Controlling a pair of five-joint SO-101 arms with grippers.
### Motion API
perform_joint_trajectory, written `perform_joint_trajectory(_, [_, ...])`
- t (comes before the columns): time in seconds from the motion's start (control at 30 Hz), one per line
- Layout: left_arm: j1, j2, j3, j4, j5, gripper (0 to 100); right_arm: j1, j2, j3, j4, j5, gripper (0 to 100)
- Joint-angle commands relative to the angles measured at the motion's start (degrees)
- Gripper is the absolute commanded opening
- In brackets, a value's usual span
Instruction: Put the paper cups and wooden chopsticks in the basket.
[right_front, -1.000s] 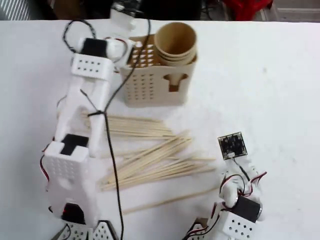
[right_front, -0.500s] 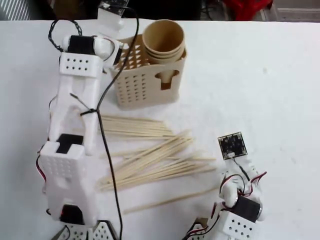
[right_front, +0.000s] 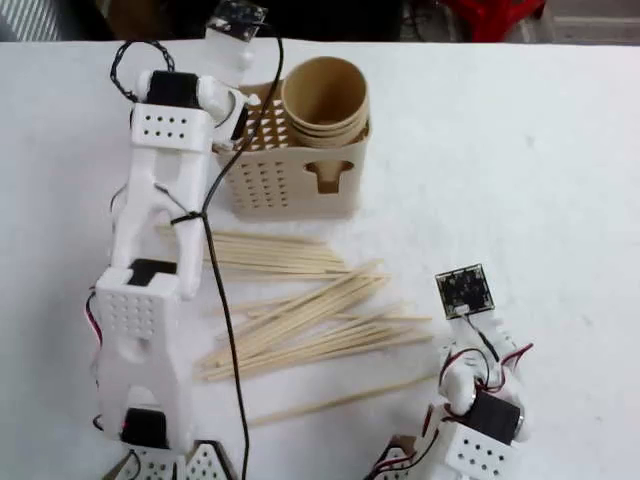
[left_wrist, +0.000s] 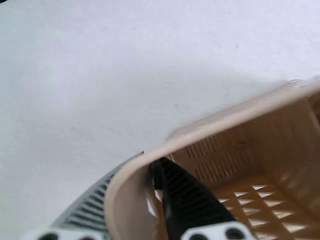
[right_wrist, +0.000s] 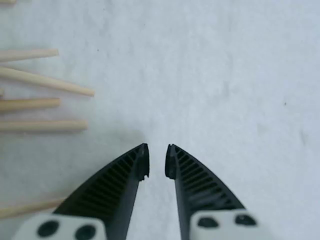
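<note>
Covering the whole scene, a white table (right_front: 560, 150) carries both arms and the task's things. The left arm (right_front: 160, 200) stretches from the near left edge up to the far left, where the left gripper (right_front: 240, 100) meets the left end of the basket (right_front: 290, 185). In the left wrist view, the left gripper (left_wrist: 150, 165) has the basket's (left_wrist: 260, 150) thin wall pinched between its jaws, one finger outside and the dark one inside the perforated compartment.

The basket stands upright at the far side, left of centre. A nested stack of paper cups (right_front: 325, 95) sits upright in its right compartment; it seems to be three or four cups, though the rims are hard to count.

The chopsticks (right_front: 300, 320) lie loose on the table just near of the basket, fanned in a rough pile, with a single stick (right_front: 340, 400) apart on the near side.

The right arm (right_front: 480, 400) sits folded at the near right. The right gripper (right_wrist: 156, 162) points at bare table with its jaws slightly parted and nothing between them, chopstick ends (right_wrist: 45, 105) lying close by.
</note>
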Motion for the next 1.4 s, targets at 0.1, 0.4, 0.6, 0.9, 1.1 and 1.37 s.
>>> perform_joint_trajectory(0.1, [0.0, 2.2, -12.0, 9.4, -2.4, 2, -0.3, -0.6, 0.5, 0.2, 0.3, 6.7])
perform_joint_trajectory(0.4, [0.4, 1.5, -12.5, 13.8, -2.5, 2, -0.3, -0.6, 0.5, 0.2, 0.3, 6.7])
perform_joint_trajectory(0.6, [-0.7, 1.5, -12.1, 15.0, -4.0, 2, -0.4, -0.6, 0.5, 0.2, 0.3, 6.7])
perform_joint_trajectory(0.9, [-3.1, 1.4, -12.5, 15.1, -4.0, 2, -0.4, -0.6, 0.5, 0.1, 0.2, 6.7])
perform_joint_trajectory(1.1, [-5.5, 1.4, -12.5, 15.0, -5.3, 2, -0.4, -0.6, 0.5, 0.1, 0.2, 6.7])
perform_joint_trajectory(1.37, [-5.4, 0.7, -16.1, 14.7, -5.3, 8, -0.4, -0.6, 0.5, 0.1, 0.2, 6.7])
